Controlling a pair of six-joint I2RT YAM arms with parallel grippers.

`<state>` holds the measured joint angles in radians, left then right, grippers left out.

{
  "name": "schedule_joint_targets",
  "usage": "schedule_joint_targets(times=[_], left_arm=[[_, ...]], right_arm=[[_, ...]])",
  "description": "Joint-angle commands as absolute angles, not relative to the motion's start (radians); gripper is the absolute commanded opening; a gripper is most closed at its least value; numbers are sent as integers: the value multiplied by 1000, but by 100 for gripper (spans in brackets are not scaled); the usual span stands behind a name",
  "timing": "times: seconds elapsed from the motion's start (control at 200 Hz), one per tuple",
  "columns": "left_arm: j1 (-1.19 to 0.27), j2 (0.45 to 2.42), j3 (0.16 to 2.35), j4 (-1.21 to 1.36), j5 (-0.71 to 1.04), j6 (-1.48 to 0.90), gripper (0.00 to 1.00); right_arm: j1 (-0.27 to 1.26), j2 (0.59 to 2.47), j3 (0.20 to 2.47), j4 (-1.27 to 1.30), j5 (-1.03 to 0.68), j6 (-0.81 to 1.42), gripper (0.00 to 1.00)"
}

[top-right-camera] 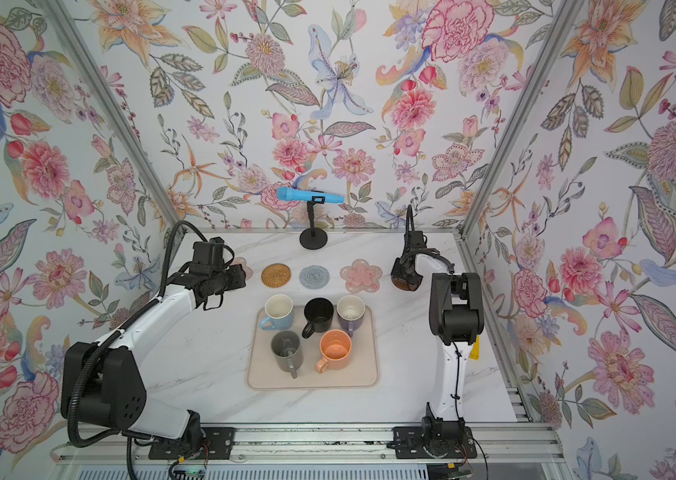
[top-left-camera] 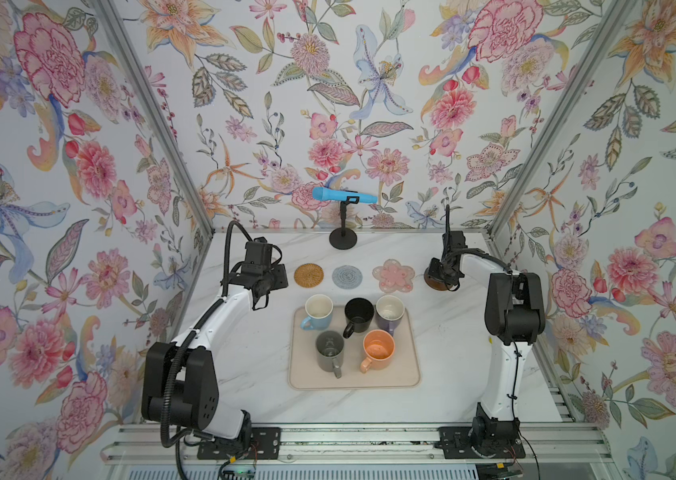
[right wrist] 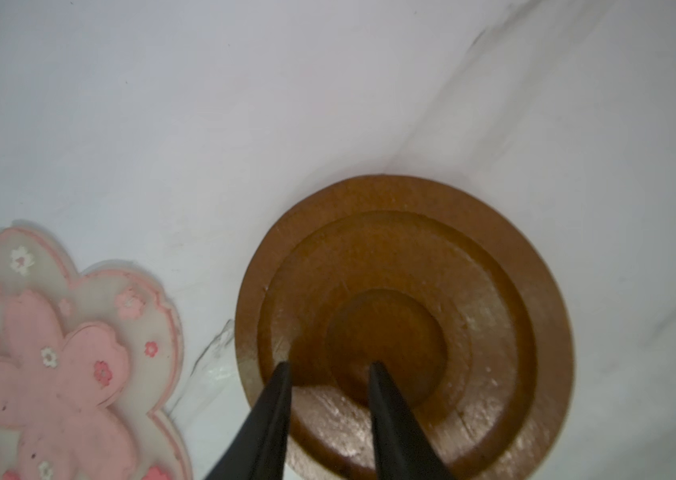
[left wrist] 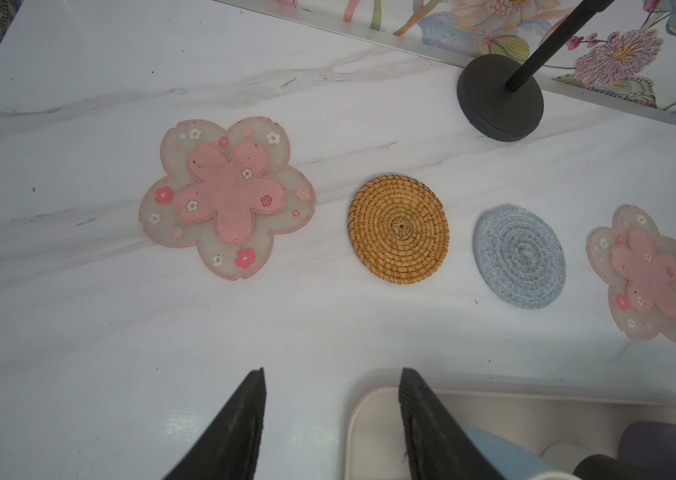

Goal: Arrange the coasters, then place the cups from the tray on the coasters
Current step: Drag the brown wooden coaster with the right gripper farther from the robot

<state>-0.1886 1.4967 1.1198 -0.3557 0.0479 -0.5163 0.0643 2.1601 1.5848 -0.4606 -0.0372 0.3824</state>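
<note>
Four coasters lie in a row behind the tray [top-left-camera: 409,376]: a pink flower [left wrist: 226,197], tan rattan [top-left-camera: 308,274], grey-blue crochet [top-left-camera: 347,276] and a second pink flower [top-left-camera: 393,276]. A dark brown disc [right wrist: 494,291] ends the row on the right. My right gripper [right wrist: 330,365] hovers low over the disc, its jaws slightly apart and holding nothing. My left gripper [left wrist: 333,372] is open and empty beside the tray's far left corner. On the tray stand the light blue [top-left-camera: 318,311], black [top-left-camera: 359,316], purple [top-left-camera: 390,312], grey [top-left-camera: 330,351] and orange [top-left-camera: 377,351] cups.
A black stand base [top-left-camera: 343,240] carrying a blue microphone [top-left-camera: 342,195] sits at the back of the table, just behind the coaster row. Flowered walls close in the table at the back and on both sides.
</note>
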Motion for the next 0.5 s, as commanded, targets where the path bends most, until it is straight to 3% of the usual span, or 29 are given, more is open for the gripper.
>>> schedule_joint_targets(times=[0.0, 0.205, 0.33, 0.495], left_arm=[[-194, 1467, 1125, -374, 42, -520, 56], [-195, 1462, 1121, -385, 29, -514, 56], [-195, 1463, 1123, -392, 19, -511, 60], [-195, 1464, 1130, -400, 15, -505, 59]], right_arm=[[71, 2157, 1554, -539, -41, 402, 34], [70, 2156, 1572, -539, -47, 404, 38], [71, 2142, 1588, -540, -57, 404, 54], [76, 2087, 1579, -542, -68, 410, 60]])
